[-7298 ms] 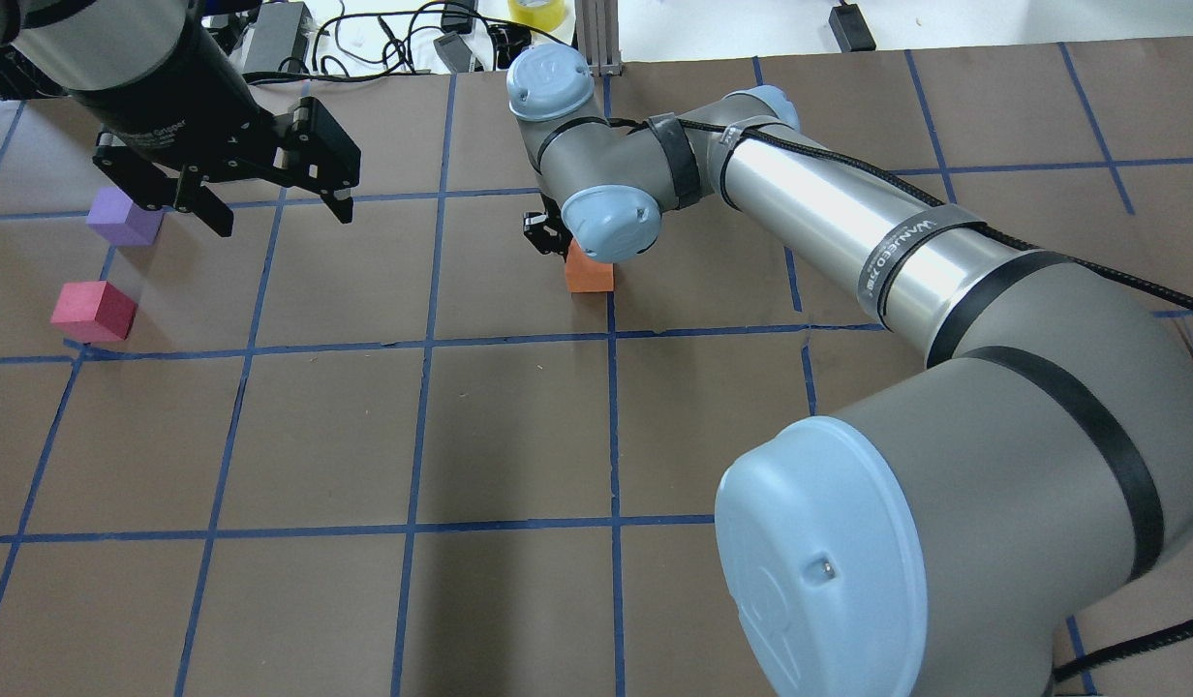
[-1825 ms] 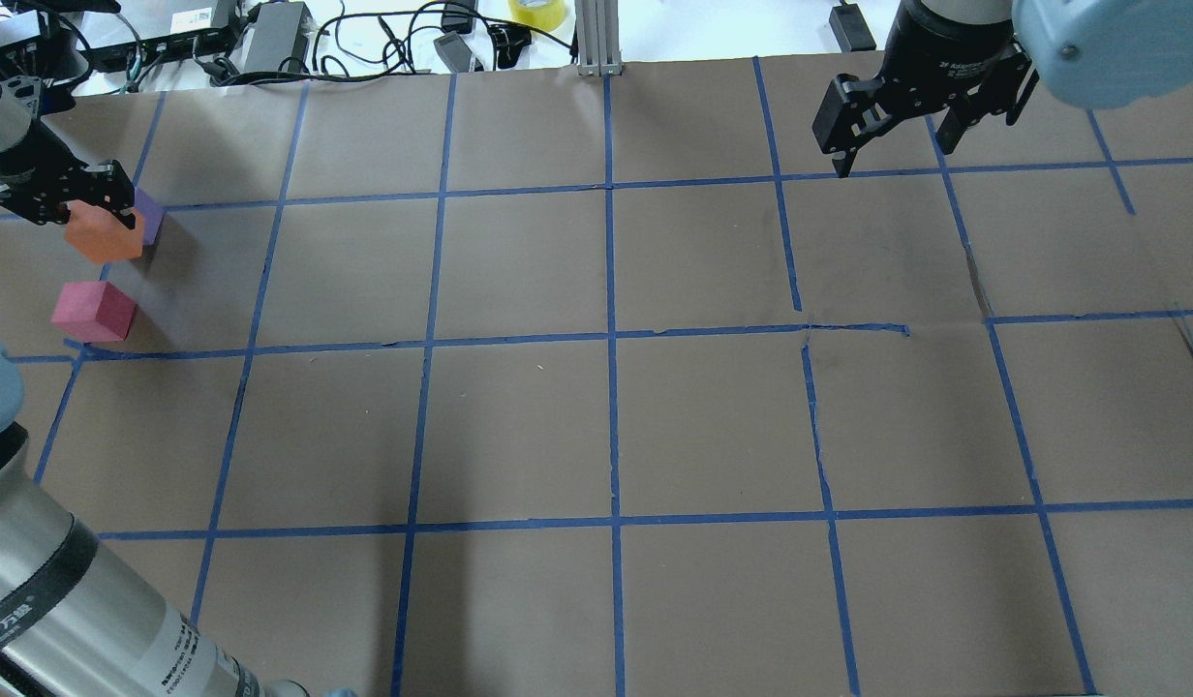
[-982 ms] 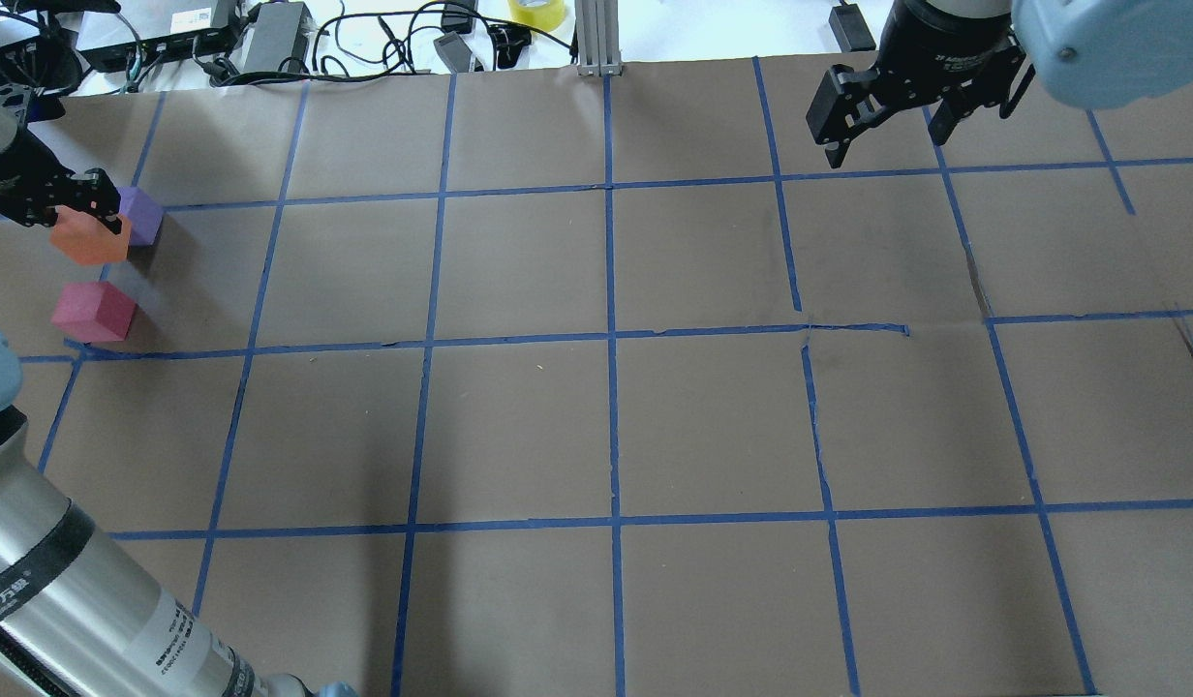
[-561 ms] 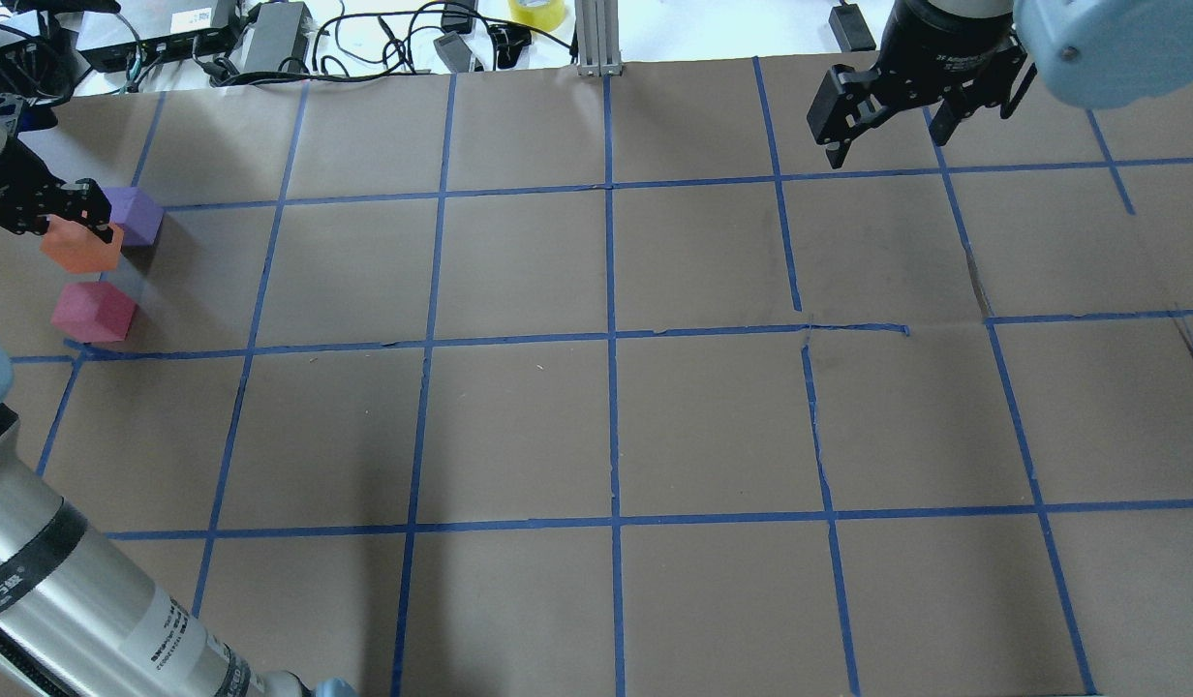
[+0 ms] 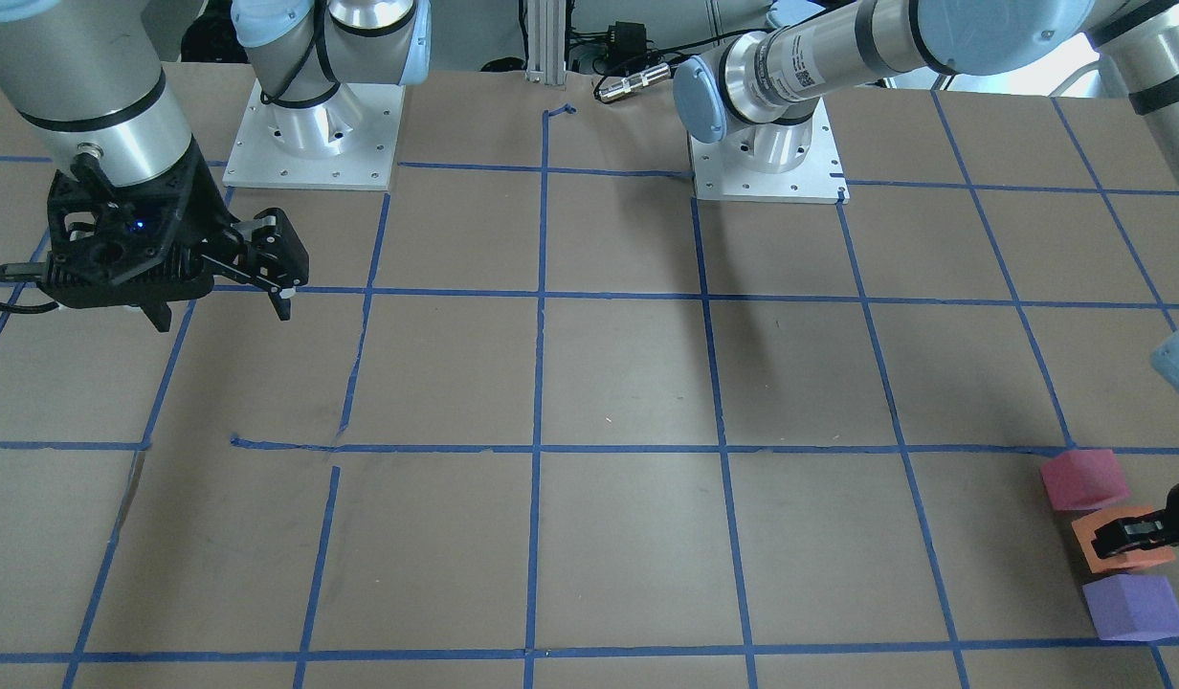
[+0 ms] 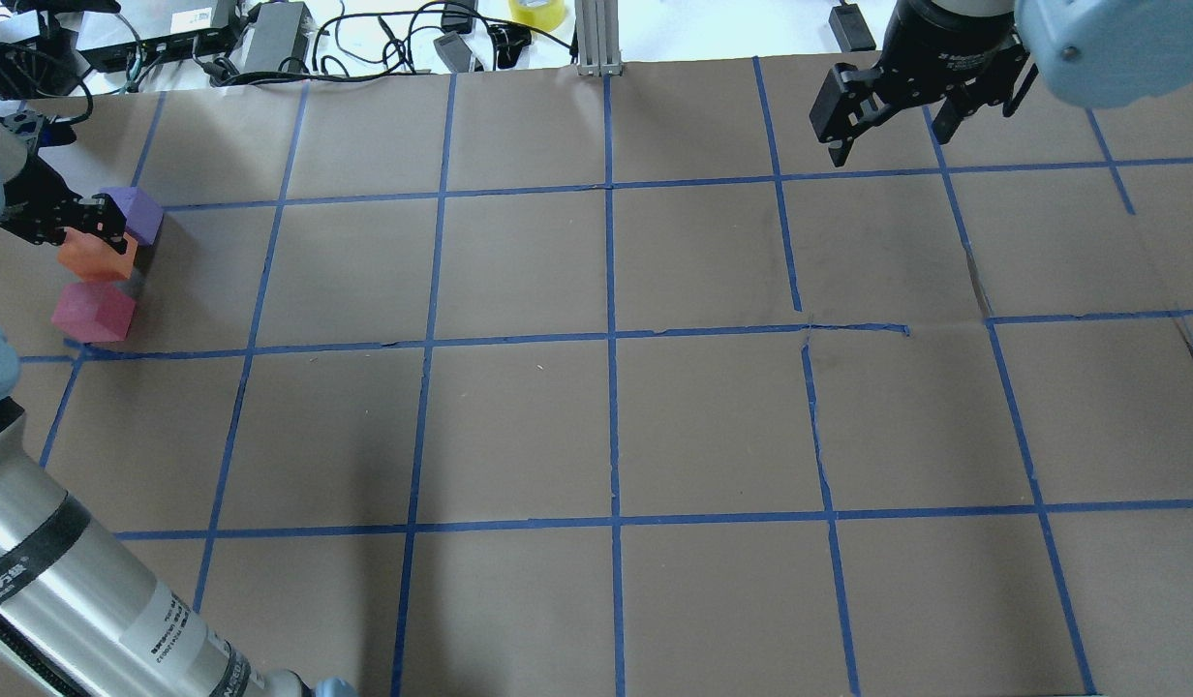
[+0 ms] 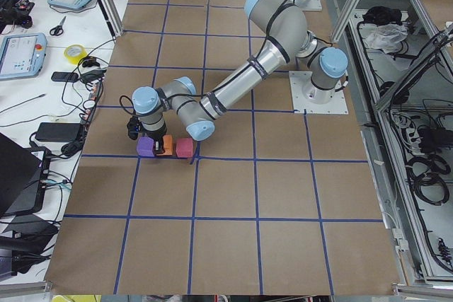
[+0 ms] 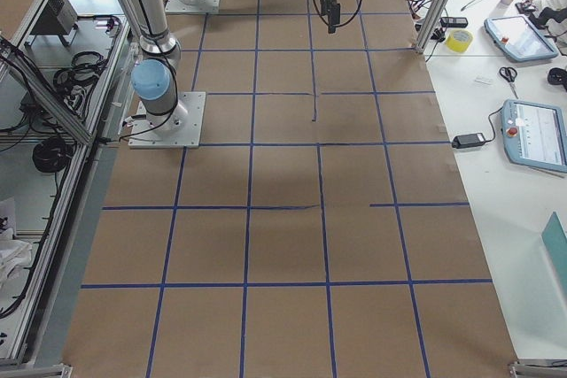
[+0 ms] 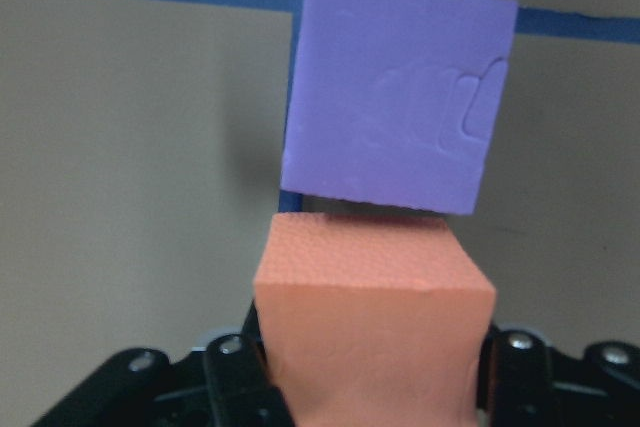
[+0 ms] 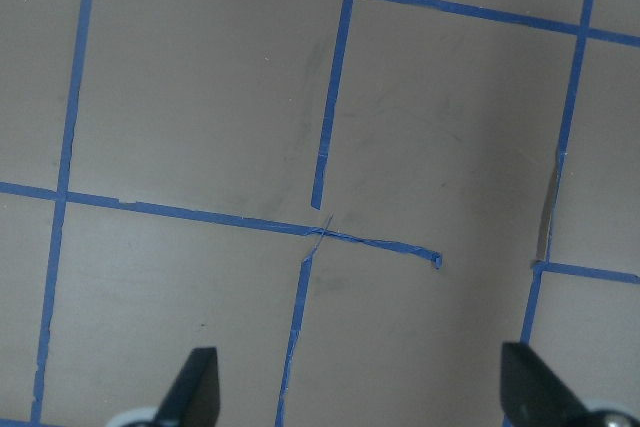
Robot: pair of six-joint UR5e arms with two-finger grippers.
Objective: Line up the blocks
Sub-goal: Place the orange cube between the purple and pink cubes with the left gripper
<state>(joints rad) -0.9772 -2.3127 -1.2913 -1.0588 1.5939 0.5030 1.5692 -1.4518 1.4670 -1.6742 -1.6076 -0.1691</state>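
The desk [image 6: 519, 426] carries a blue tape grid [image 6: 611, 334]. The right gripper [image 5: 221, 314] hovers well apart from the orange block [image 9: 375, 317], jaws open and empty. The left gripper [image 5: 1121, 541] has its jaws closed on the orange block. The purple block [image 9: 395, 97] sits just beside the orange block on one side, the red-pink block [image 5: 1082, 478] on the other, forming one row

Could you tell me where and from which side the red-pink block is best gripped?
Probably from straight above the red-pink block, closing on its two faces that flank the row: both look free. The face toward the orange block leaves a finger little room. The cube sits flat, so those parallel sides suit a pinch.
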